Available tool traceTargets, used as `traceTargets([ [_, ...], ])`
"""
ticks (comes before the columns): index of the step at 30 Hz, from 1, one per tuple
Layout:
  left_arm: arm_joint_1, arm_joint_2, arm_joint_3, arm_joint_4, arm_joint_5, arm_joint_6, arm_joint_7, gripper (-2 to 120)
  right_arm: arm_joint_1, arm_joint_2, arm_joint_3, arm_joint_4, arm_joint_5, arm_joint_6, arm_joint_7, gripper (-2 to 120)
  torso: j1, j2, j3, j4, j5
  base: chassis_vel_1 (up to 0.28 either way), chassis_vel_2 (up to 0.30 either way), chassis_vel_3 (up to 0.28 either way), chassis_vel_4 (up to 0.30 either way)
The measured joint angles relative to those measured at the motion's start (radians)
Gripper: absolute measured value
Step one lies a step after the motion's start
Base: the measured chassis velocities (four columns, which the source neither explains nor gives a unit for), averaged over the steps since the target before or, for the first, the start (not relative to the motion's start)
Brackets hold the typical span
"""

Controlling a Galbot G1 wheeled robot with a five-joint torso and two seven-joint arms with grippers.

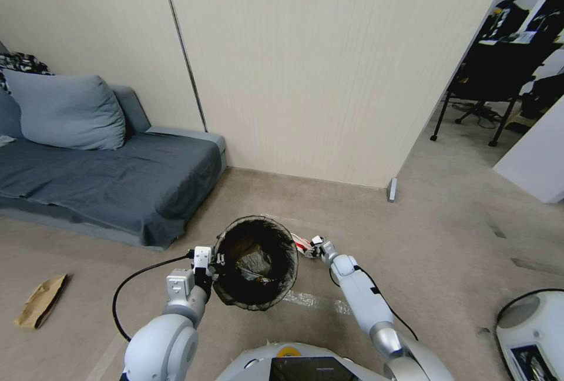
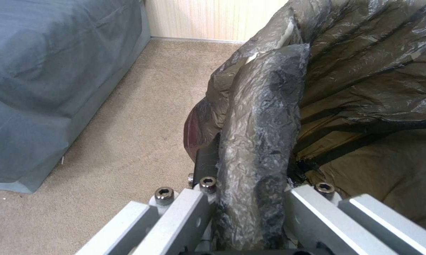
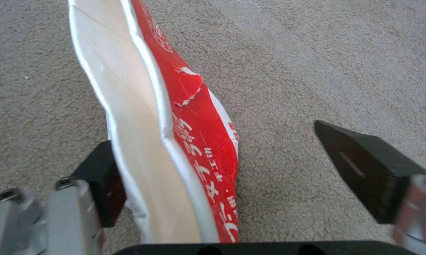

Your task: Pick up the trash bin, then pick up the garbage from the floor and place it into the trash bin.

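Two claws are busy: the left claw [image 1: 205, 263] is clamped on the trash bin [image 1: 256, 263] rim at its nine o'clock, while the right claw [image 3: 232, 170], jaws wide around the crushed cup [image 3: 175, 141] at the bin's three o'clock, should close squarely before lifting.

I see open carpet [image 1: 364, 234] ahead and to my right; the trash bin [image 1: 256, 263] sits between my arms, the sofa [image 1: 111, 187] walls off my left, the wall [image 1: 329, 75] stands beyond.
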Motion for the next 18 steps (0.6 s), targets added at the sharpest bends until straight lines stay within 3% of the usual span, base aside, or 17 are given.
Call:
traceTargets([
  [1, 0.0, 0.0, 0.0, 0.0, 0.0, 0.0, 0.0, 1, 0.0, 0.0, 0.0, 0.0, 0.0, 0.0, 0.0, 88, 0.0, 0.0, 0.0, 0.0, 0.0, 0.0, 0.0, 0.0, 0.0],
  [4, 0.001, 0.0, -0.001, 0.003, 0.0, -0.001, 0.001, 1, -0.008, 0.0, 0.0, 0.013, -0.01, -0.001, -0.001, 70, 0.0, 0.0, 0.0, 0.0, 0.0, 0.0, 0.0, 0.0, 0.0],
  [18, 0.0, 0.007, -0.005, 0.006, -0.003, -0.003, 0.005, 1, -0.024, 0.006, 0.003, 0.032, -0.022, -0.008, -0.001, 21, 0.0, 0.0, 0.0, 0.0, 0.0, 0.0, 0.0, 0.0, 0.0],
])
